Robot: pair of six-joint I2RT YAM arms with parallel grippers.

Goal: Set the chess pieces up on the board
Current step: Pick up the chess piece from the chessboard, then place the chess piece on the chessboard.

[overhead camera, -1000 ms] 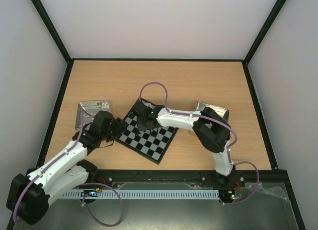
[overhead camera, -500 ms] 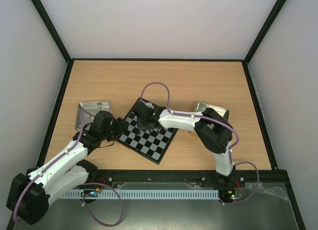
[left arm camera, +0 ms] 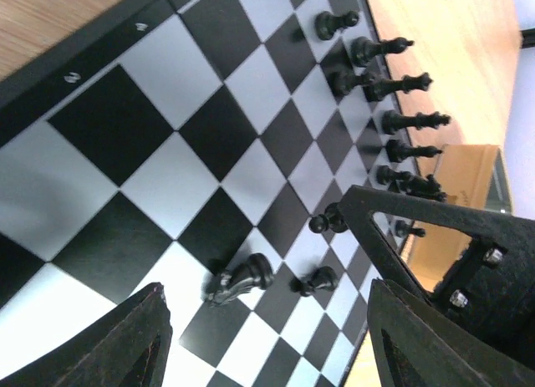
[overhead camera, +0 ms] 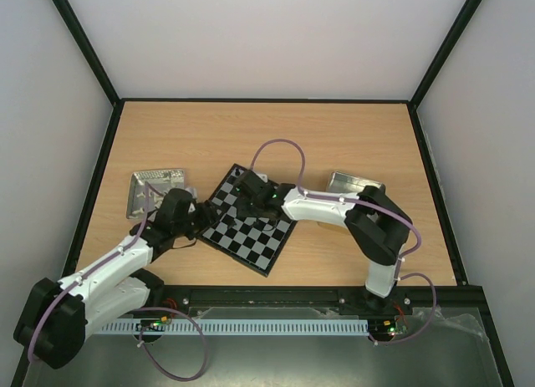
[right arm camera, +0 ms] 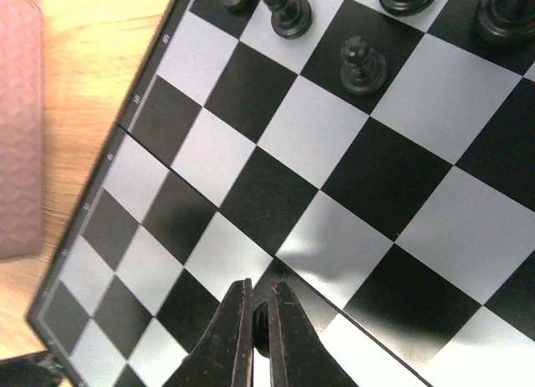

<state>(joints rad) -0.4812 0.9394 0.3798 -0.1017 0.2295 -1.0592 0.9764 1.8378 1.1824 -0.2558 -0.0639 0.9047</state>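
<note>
The board (overhead camera: 261, 240) lies tilted in the middle of the table. Over its far part my right gripper (overhead camera: 242, 204) hangs above the checks (right arm camera: 351, 178). It is shut (right arm camera: 261, 320) on a tiny black chess piece (right arm camera: 262, 330) pinched between its fingertips. At the board's left corner my left gripper (overhead camera: 201, 218) is open (left arm camera: 267, 341) with nothing between its fingers. A fallen knight (left arm camera: 241, 280) and a pawn (left arm camera: 318, 279) lie on squares just beyond it. More pieces (left arm camera: 401, 82) stand in a row along the far edge, and a pawn (right arm camera: 361, 66) stands near others.
A metal tray (overhead camera: 155, 190) lies left of the board, and another tray (overhead camera: 357, 185) lies to its right behind my right arm. The left wrist view has the right arm's black gripper body (left arm camera: 468, 253) close by. A pinkish textured surface (right arm camera: 17, 128) lies beside the board's edge.
My right gripper has closed on the small piece and its arm has shifted a little to the right. The left arm has edged slightly toward the board, its jaws unchanged.
</note>
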